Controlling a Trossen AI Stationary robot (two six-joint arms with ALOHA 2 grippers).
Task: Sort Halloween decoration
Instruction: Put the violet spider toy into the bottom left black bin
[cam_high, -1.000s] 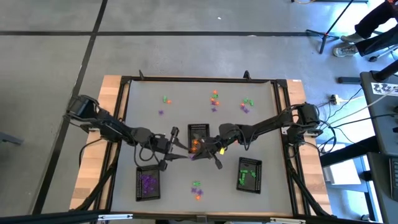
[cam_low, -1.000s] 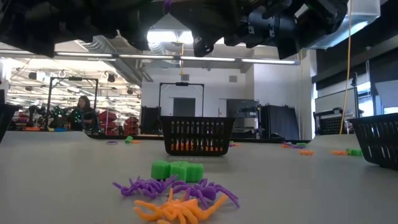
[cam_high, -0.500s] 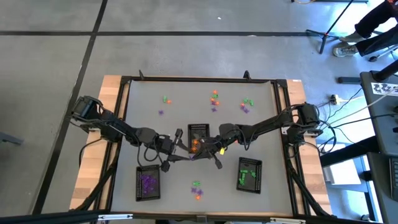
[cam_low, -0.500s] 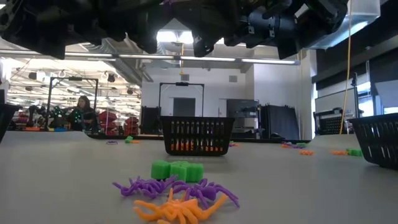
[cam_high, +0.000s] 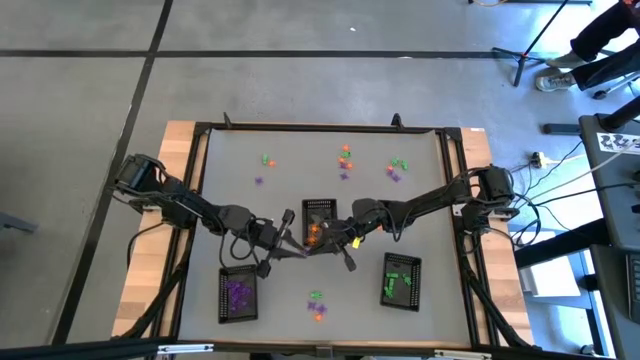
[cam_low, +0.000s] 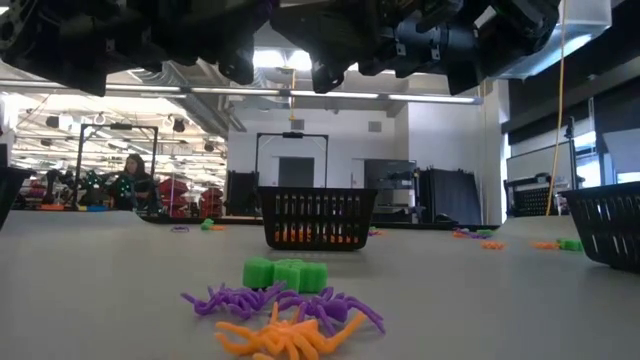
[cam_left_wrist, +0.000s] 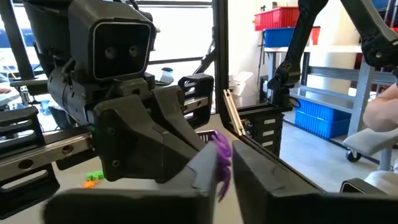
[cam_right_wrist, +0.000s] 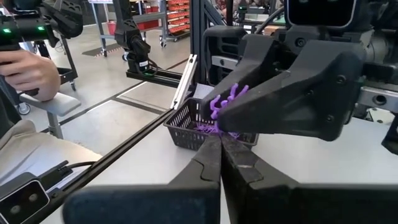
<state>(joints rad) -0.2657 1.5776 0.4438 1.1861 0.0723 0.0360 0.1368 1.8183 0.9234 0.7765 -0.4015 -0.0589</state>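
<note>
A: From above, where do the arms stand?
B: The left gripper (cam_high: 292, 249) and right gripper (cam_high: 318, 245) meet tip to tip over mid-table, just near of the middle black tray (cam_high: 319, 218) with orange trinkets. The purple tray (cam_high: 238, 296) sits near-left, the green tray (cam_high: 401, 280) near-right. Loose trinkets (cam_high: 345, 160) lie along the far side, and a few more (cam_high: 317, 306) near the front edge.

A: And at table height?
B: A green piece (cam_low: 285, 273), purple spiders (cam_low: 290, 303) and an orange spider (cam_low: 277, 338) lie up front; both arms hang overhead.

A: Left wrist view?
B: A purple spider (cam_left_wrist: 222, 160) is pinched between the left fingers (cam_left_wrist: 261, 180).

A: Right wrist view?
B: The right fingers (cam_right_wrist: 205, 163) are closed, holding the spider (cam_right_wrist: 225, 101) too; it juts from the left gripper's tips, just above them.
</note>
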